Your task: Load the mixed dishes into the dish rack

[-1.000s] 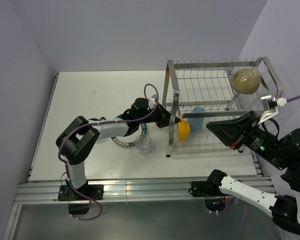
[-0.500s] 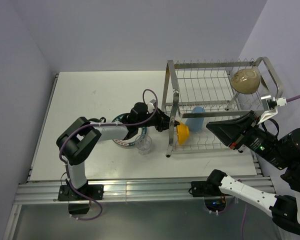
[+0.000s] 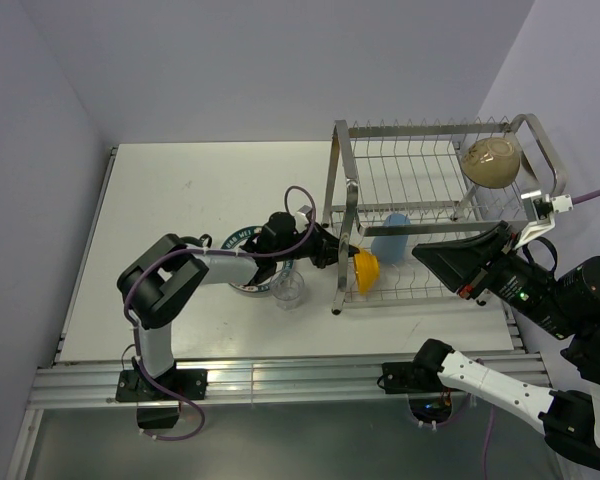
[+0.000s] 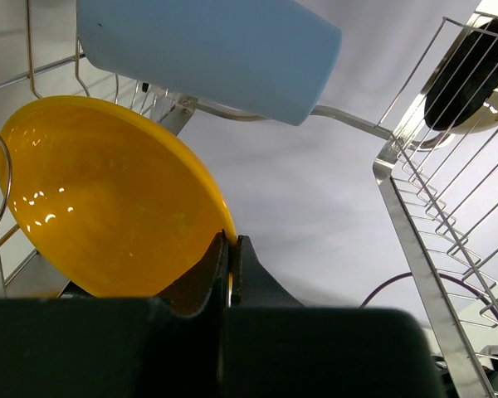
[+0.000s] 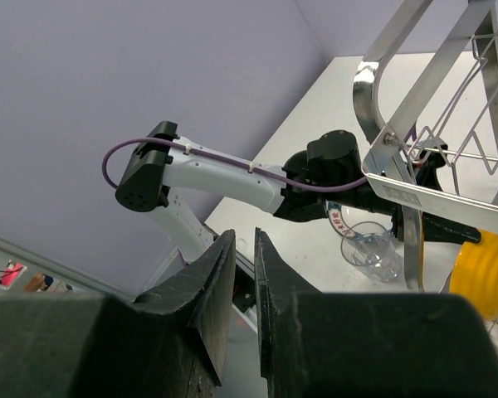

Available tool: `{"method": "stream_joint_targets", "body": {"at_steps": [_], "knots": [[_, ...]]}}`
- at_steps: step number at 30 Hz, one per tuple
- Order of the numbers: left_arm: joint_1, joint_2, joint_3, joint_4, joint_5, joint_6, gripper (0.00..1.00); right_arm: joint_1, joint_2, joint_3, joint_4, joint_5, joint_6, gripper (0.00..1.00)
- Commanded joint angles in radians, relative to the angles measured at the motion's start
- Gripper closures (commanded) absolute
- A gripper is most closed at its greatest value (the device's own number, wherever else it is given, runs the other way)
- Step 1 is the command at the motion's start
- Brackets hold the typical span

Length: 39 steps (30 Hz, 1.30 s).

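My left gripper (image 3: 348,259) is shut on the rim of the small orange bowl (image 3: 365,271), holding it on edge at the front left corner of the dish rack (image 3: 420,129), by the lower tier. In the left wrist view the fingers (image 4: 230,240) pinch the bowl (image 4: 100,207) under the light blue tumbler (image 4: 207,50). The tumbler (image 3: 390,238) lies in the lower tier. The beige bowl (image 3: 491,160) sits in the upper tier. The clear glass (image 3: 287,288) and the white plate (image 3: 242,262) are on the table under the left arm. My right gripper (image 3: 420,253) hangs empty, jaws slightly apart. The dark mug is out of view.
The rack's left upright post (image 3: 342,250) stands right beside the held bowl. The right wrist view shows the rack's curved handle end (image 5: 373,99), the glass (image 5: 372,249) and the left arm behind it. Walls close the table's far, left and right sides.
My left gripper has drawn the orange bowl slightly toward the near side and lower at the rack's front left corner. The right arm has not moved.
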Motion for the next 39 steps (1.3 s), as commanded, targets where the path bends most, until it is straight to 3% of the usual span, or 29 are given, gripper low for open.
{"method": "stream_joint_targets", "body": {"at_steps": [1,3,7,15,26,29,30,34,39], "knots": [[-0.010,0.010,0.004,0.063,0.002,-0.013,1.00,-0.002,-0.008,-0.004,0.026,0.009,-0.016,0.78],[-0.010,0.013,0.009,0.057,0.011,-0.007,0.97,-0.002,-0.011,-0.004,0.023,0.011,-0.016,0.78],[-0.007,0.004,0.003,0.025,0.019,0.001,0.70,-0.002,-0.017,-0.008,0.028,0.013,-0.014,0.78],[0.004,-0.025,-0.016,-0.009,0.017,0.022,0.50,-0.002,-0.016,-0.011,0.034,0.008,-0.016,0.78],[0.059,-0.128,-0.031,-0.114,0.017,0.136,0.48,-0.002,-0.014,-0.011,0.039,0.002,-0.019,0.78],[0.126,-0.191,0.016,-0.338,0.004,0.289,0.49,-0.002,-0.014,-0.011,0.039,0.003,-0.019,0.78],[0.140,-0.206,0.036,-0.510,-0.009,0.335,0.50,-0.002,-0.014,-0.011,0.040,0.003,-0.020,0.78],[0.180,-0.275,0.176,-0.928,-0.107,0.586,0.53,-0.002,-0.016,-0.016,0.034,0.005,-0.022,0.78],[0.208,-0.364,0.165,-1.137,-0.214,0.657,0.52,-0.002,-0.014,-0.022,0.039,0.005,-0.028,0.78]]}}
